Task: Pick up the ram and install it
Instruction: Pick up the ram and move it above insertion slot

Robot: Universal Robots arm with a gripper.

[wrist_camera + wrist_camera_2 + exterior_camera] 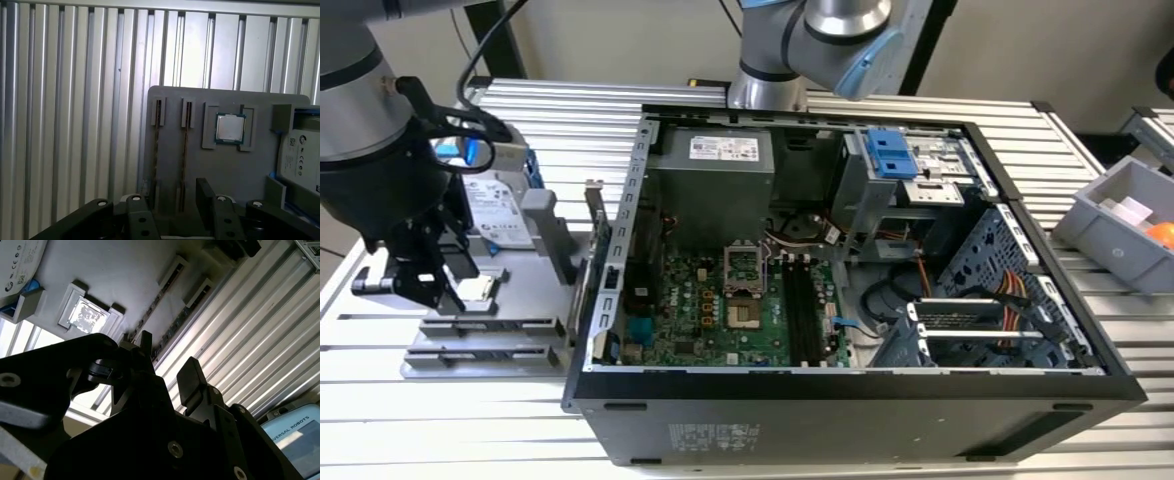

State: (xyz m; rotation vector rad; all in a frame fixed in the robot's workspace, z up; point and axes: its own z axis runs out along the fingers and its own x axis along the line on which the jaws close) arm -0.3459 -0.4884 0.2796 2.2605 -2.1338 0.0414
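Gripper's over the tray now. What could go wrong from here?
Two ram sticks sit close together in the tray. The open gripper seems to span both, so it may catch both or the wrong one.
The chip lies beside them, so a slip might knock it.
The slots sit deep in the case, so entry looks tight.

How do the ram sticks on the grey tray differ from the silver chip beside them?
The ram sticks are long, thin and dark, standing on edge in end holders; the chip is square, shiny silver, lying flat in a recess. Both sit on the grey tray.
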